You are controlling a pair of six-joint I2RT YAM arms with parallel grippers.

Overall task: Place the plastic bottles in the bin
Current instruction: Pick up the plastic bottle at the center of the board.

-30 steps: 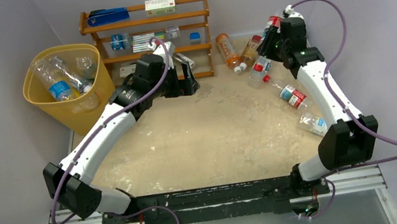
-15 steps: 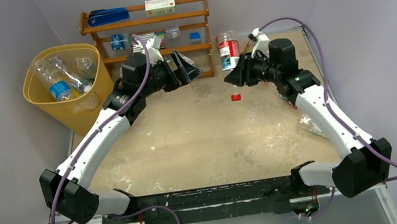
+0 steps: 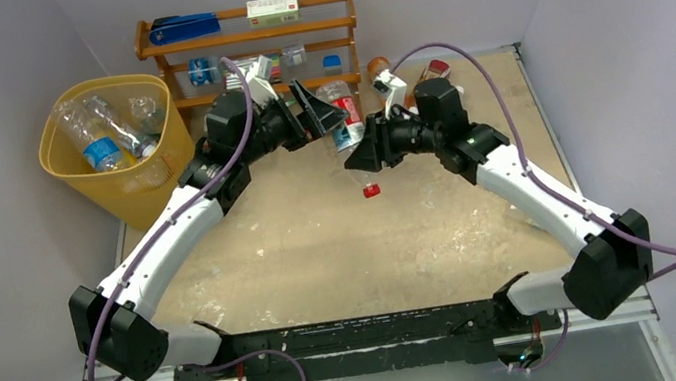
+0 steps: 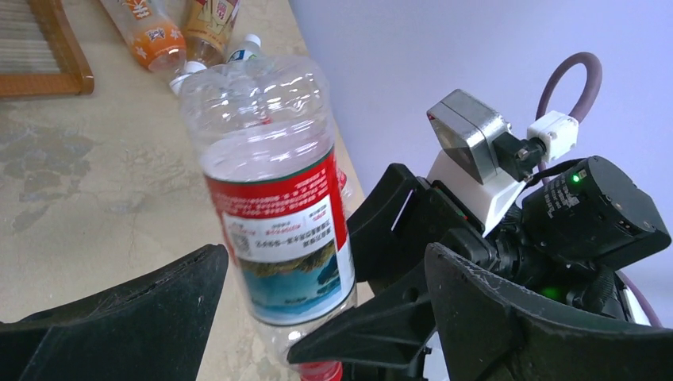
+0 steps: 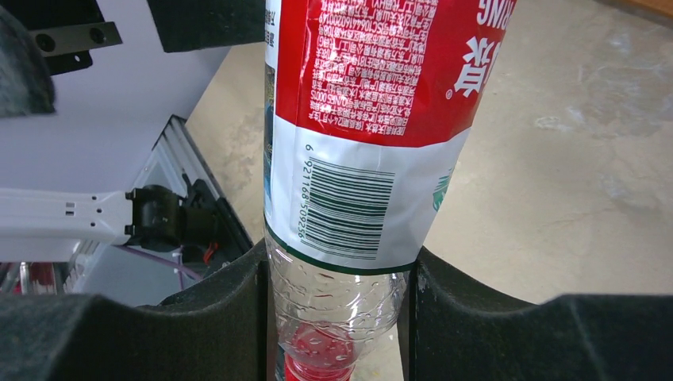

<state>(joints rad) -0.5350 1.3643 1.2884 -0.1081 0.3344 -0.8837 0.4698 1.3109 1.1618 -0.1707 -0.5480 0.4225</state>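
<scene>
From above, the red-labelled bottle [image 3: 343, 117] hangs cap-down over the back middle of the worktop [image 3: 322, 243], well apart from the yellow bin [image 3: 57, 162], which holds other bottles [image 3: 98, 135]. The right wrist view shows the right hand [image 5: 337, 309] clamped on the clear neck below the label. The left wrist view shows the left hand [image 4: 321, 262] spread wide, one finger on either side of the label.

Clear red-labelled bottle [image 4: 274, 214], cap down
</scene>
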